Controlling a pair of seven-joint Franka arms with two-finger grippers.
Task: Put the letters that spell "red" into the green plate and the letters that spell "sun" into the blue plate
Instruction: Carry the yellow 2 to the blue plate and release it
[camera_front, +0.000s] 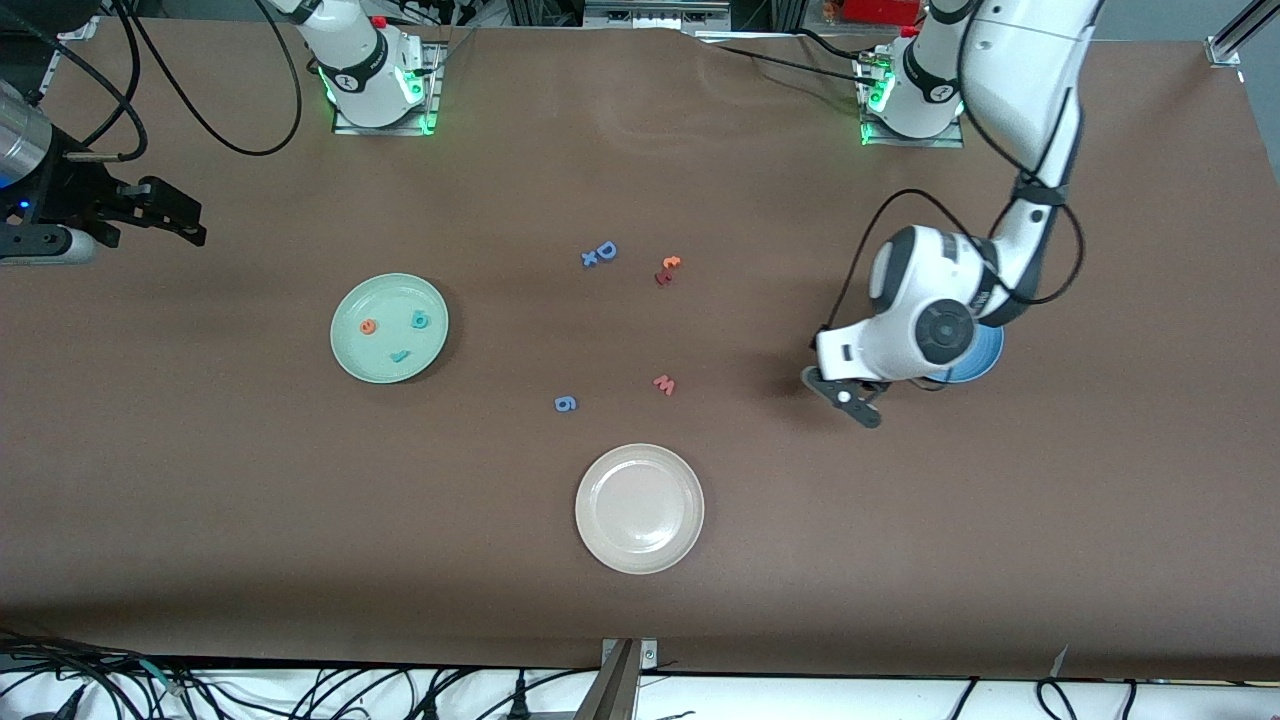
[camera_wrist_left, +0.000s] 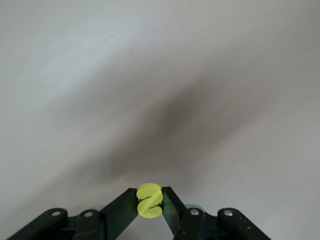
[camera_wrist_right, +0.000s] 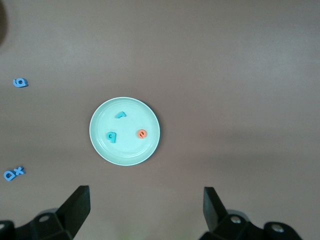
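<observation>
The green plate (camera_front: 345, 300) (camera_wrist_right: 102, 145) lies toward the right arm's end of the table. In it are the orange "e" (camera_front: 368, 326) (camera_wrist_right: 142, 133), the teal "d" (camera_front: 421, 320) (camera_wrist_right: 111, 136) and the thin teal "r" (camera_front: 400, 355) (camera_wrist_right: 120, 114). My left gripper (camera_front: 845, 395) (camera_wrist_left: 149, 200) is shut on the yellow "s" (camera_wrist_left: 149, 201) and hangs over bare table beside the blue plate (camera_front: 985, 360), which the left arm mostly hides. My right gripper (camera_front: 185, 215) (camera_wrist_right: 146, 200) waits open and empty, high over the right arm's end of the table.
A cream-white plate (camera_front: 640, 560) sits nearest the front camera, mid-table. Loose letters lie in the middle: a blue "D" with an "x" (camera_front: 600, 253) (camera_wrist_right: 13, 173), an orange-and-dark-red pair (camera_front: 668, 270), a pink "w" (camera_front: 664, 384) and a blue "g" (camera_front: 565, 403) (camera_wrist_right: 20, 82).
</observation>
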